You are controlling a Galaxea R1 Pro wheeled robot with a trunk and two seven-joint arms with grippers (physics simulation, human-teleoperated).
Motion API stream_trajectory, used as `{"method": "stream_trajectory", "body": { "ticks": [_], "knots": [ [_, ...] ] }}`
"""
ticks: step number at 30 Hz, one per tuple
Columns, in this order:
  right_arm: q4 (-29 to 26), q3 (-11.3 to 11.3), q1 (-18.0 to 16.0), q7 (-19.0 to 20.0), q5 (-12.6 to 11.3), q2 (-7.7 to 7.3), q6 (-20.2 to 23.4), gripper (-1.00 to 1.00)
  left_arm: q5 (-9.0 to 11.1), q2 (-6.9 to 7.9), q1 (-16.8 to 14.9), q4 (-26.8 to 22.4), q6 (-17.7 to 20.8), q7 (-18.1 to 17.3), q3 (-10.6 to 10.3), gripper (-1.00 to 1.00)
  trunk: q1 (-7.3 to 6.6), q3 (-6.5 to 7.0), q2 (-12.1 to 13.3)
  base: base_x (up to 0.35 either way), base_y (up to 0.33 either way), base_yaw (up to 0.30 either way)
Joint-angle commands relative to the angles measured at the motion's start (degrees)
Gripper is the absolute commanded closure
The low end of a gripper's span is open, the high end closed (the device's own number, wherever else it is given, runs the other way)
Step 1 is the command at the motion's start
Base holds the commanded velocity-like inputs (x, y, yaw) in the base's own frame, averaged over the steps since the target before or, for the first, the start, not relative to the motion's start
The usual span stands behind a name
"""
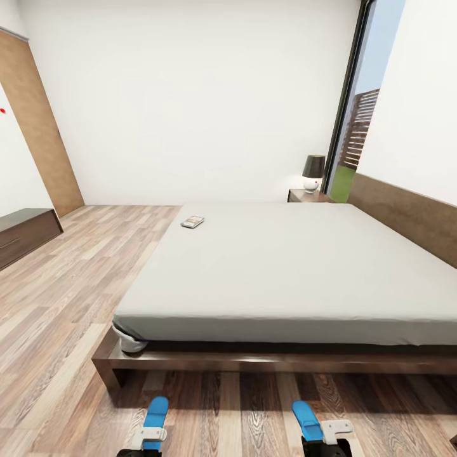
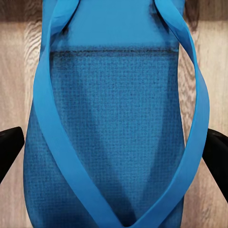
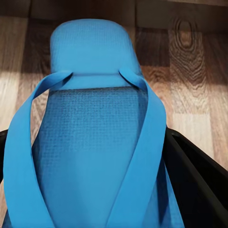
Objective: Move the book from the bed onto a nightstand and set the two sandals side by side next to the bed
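**A:** Sandals first: from the head view, where are they relative to the bed?

**B:** Both at the bed's foot edge, over the plank floor. The left sandal is in the left gripper, the right sandal in the right gripper. They lie roughly parallel but well apart, so I'd judge they are not yet placed side by side.

**A:** And the book?

**B:** On the mattress, near the far corner of the bed, untouched. The nightstand stands beyond the bed's far side by the headboard, with a lamp on it. That half of the task is all still to do.

**A:** Left wrist view?

**B:** The left sandal close up, straps facing the camera, a dark finger at each edge. The pincer is clamped on it.

**A:** Right wrist view?

**B:** Same: the right sandal grasped between dark fingers, floor planks beneath, the bed frame's dark edge just beyond.

**A:** The room?

**B:** White walls, a tall window past the bed, a low dark cabinet well off from it.
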Motion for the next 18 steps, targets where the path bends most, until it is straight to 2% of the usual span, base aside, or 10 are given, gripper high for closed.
{"method": "stream_trajectory", "body": {
  "ticks": [1, 18],
  "knots": [
    [-0.05, -0.05, 0.0, -0.15, 0.38, 0.02, 0.17, 1.0, 0.58, 0.05, -0.01, -0.14, 0.31, 0.15, -0.47, 1.0, -0.01, -0.05, -0.02, 0.0, 0.0, 0.0],
    [-0.01, 0.11, 0.01, -0.16, 0.46, 0.01, 0.12, 1.0, 0.58, 0.05, -0.01, -0.16, 0.31, 0.22, -0.47, 1.0, -0.01, -0.05, -0.02, 0.0, 0.0, 0.0]
  ]
}}
